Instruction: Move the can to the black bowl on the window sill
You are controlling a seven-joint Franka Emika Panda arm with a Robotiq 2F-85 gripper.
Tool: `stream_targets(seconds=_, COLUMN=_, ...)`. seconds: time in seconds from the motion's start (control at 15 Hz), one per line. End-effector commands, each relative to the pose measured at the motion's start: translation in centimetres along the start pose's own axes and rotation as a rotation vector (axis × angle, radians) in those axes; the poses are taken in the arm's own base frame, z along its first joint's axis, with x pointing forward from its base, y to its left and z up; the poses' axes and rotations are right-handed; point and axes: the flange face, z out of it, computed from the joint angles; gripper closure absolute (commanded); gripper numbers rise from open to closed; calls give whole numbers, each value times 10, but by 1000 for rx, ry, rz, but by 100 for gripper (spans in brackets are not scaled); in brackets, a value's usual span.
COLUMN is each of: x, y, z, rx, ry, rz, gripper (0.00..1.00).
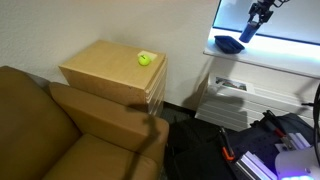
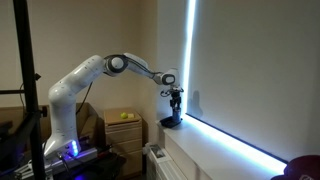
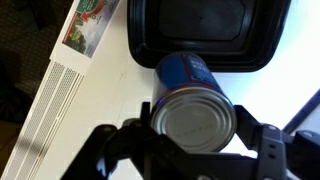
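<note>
At the bottom of the wrist view, grips the can in the gripper, a dark finger pressed to each side just below the silvery top. Holds it clear of the surface, blue body pointing up-frame, far end overlapping the near rim of the black bowl at top centre. Cannot tell here whether over the hollow or just short of it. Shows a lighter patch on the blue side, lettering too blurred to read. Left of the can, bare white window sill; past that, a slatted vent grille down the left edge, and at upper left a printed leaflet with red and green artwork, cut off by the frame, text illegible.

Farther off, at the upper right of an exterior view, hangs the can as a small blue shape under the gripper, just above the bowl on the sill; the fingers show dark against the bright window. Toward centre left, a tan side table with a yellow-green ball on top, well apart from the sill; at lower left, a brown sofa. In an exterior view, stretches the white arm from the left to mid-frame, gripper over the bowl, can small but visible.
</note>
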Motion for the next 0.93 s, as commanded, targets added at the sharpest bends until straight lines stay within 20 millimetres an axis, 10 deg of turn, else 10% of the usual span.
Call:
stream_targets(seconds=0.0, x=32, y=3, z=-18, rx=137, ry=-124, rz=-45, gripper=45)
stream_targets(seconds=0.53, x=-13, y=-7, z=-15, rx=168, ry=-211, rz=-404, gripper=45)
stream_targets(seconds=0.6, x=-3, y=-7, z=-4, rx=168, ry=-192, rz=-350, gripper=20)
stream_targets(seconds=0.73, x=-16, y=-11, z=-3, rx=167, ry=-201, rz=-377, gripper=20)
stream_targets(seconds=0.8, x=-17, y=-11, z=-3, rx=167, ry=-201, rz=-380, gripper=45)
stream_targets(seconds=0.87, x=-19, y=-13, z=1, rx=161, ry=-178, rz=-376, gripper=45)
